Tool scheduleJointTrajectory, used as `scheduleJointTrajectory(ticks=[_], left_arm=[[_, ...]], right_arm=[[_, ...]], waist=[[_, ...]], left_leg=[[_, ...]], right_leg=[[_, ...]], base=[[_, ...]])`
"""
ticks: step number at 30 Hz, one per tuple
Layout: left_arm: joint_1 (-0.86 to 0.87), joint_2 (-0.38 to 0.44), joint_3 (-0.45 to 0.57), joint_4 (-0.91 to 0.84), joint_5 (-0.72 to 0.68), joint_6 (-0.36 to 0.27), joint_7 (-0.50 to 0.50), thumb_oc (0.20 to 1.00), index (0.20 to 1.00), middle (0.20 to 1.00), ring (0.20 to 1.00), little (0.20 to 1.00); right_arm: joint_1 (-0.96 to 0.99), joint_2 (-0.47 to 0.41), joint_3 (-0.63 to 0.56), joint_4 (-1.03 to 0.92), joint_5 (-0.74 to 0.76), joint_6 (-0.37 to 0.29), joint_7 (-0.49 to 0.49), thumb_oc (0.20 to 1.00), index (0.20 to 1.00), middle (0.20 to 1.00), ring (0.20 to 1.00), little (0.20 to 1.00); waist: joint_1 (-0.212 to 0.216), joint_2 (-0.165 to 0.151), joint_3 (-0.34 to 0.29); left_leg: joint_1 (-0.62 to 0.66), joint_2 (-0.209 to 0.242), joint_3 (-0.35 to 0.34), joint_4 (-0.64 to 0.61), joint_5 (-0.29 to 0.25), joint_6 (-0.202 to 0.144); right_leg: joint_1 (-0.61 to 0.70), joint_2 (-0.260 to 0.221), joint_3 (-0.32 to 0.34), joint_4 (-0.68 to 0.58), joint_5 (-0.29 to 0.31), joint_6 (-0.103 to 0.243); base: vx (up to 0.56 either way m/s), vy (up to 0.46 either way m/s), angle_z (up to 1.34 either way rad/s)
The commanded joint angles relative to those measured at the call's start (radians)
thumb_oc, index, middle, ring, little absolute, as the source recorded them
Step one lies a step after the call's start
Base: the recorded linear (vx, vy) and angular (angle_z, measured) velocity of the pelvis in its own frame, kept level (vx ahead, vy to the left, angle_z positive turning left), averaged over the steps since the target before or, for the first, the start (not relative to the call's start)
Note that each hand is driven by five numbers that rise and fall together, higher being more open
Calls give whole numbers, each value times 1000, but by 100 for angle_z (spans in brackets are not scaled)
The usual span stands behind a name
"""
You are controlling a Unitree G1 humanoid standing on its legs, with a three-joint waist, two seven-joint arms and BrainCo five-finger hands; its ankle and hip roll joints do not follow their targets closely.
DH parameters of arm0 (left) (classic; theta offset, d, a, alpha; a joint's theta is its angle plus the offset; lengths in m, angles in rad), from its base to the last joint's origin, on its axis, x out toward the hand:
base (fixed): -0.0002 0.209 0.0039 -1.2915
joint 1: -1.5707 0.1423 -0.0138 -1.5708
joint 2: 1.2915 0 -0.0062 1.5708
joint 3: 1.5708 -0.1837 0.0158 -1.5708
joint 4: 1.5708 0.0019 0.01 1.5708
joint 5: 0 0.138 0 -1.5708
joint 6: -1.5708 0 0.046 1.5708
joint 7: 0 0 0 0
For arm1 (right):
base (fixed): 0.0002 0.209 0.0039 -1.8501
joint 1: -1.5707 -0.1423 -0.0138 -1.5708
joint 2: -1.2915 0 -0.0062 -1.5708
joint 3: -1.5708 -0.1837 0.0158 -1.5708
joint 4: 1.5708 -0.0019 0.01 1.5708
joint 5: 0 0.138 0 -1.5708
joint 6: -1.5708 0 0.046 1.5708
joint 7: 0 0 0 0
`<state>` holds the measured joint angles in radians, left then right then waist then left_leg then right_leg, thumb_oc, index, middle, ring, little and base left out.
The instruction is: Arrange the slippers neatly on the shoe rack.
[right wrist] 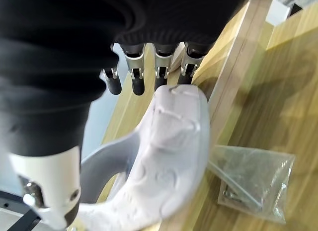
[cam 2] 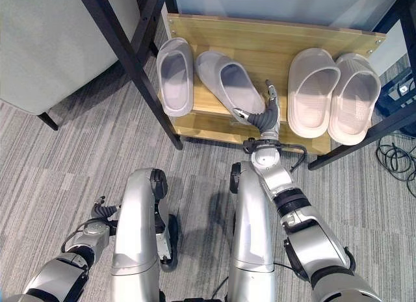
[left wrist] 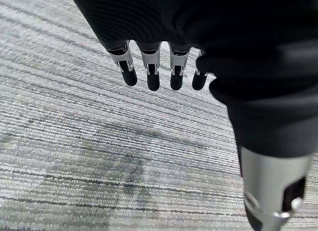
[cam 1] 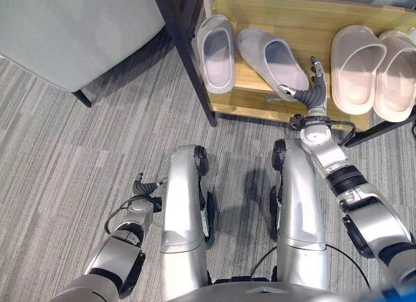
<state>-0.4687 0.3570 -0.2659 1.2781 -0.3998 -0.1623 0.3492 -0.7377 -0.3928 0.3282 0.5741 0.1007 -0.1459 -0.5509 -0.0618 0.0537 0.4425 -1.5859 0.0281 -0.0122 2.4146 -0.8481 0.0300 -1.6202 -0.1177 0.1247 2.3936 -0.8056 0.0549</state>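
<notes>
The left hand (cam 1: 144, 187) hangs low over the grey carpet (cam 1: 78, 159), near the robot and well apart from the rack, its fingers (left wrist: 151, 72) loosely straight and holding nothing.

Further out, the right hand (cam 2: 266, 117) reaches to the front edge of the wooden shelf (cam 2: 273, 45) of the shoe rack (cam 2: 130, 62). Its fingers (right wrist: 134, 74) are relaxed and fairly wide, resting at the heel of the grey slipper (cam 2: 231, 84); they are not curled round it. This slipper lies slanted on the shelf, its heel at the front edge by the hand and its toe pointing back toward the shelf's left rear corner.

Just beside it, at the shelf's left edge, the second grey slipper (cam 2: 175, 75) lies straight, toe toward the back, and its heel end overhangs the front edge a little.

Toward the shelf's right edge a pair of pale pink slippers (cam 2: 331, 94) lies side by side, touching, toes pointing to the back.

In the right wrist view a small clear plastic bag (right wrist: 251, 184) of hardware lies on the wood near the slanted slipper.
</notes>
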Motion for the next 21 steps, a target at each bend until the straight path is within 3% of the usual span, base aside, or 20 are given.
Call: scheduleJointTrajectory(ticks=[1, 15, 21], left_arm=[[37, -9, 3, -18, 49, -14, 34, 1000, 1000, 1000, 1000, 1000], [72, -10, 11, -84, 111, -5, 65, 1000, 1000, 1000, 1000, 1000], [81, -9, 6, -115, 138, -2, 77, 1000, 1000, 1000, 1000, 1000]], right_arm=[[-13, 7, 25, -71, -39, -33, 9, 1000, 1000, 1000, 1000, 1000], [131, 61, 41, -379, -98, -58, 24, 1000, 1000, 1000, 1000, 1000], [167, 92, 121, -426, -100, -64, 83, 1000, 1000, 1000, 1000, 1000]], waist=[[58, -15, -50], [50, -15, -38], [47, -14, -26]], left_leg=[[38, -60, -25, 108, 40, 35], [30, -64, -15, 126, 47, 38], [28, -63, -13, 132, 52, 37]], right_leg=[[50, 39, 117, 48, 124, -64], [50, 42, 118, 75, 127, -68], [50, 42, 115, 81, 130, -69]], base=[[0, 0, 0], [1, -1, 0], [2, -3, 1]])
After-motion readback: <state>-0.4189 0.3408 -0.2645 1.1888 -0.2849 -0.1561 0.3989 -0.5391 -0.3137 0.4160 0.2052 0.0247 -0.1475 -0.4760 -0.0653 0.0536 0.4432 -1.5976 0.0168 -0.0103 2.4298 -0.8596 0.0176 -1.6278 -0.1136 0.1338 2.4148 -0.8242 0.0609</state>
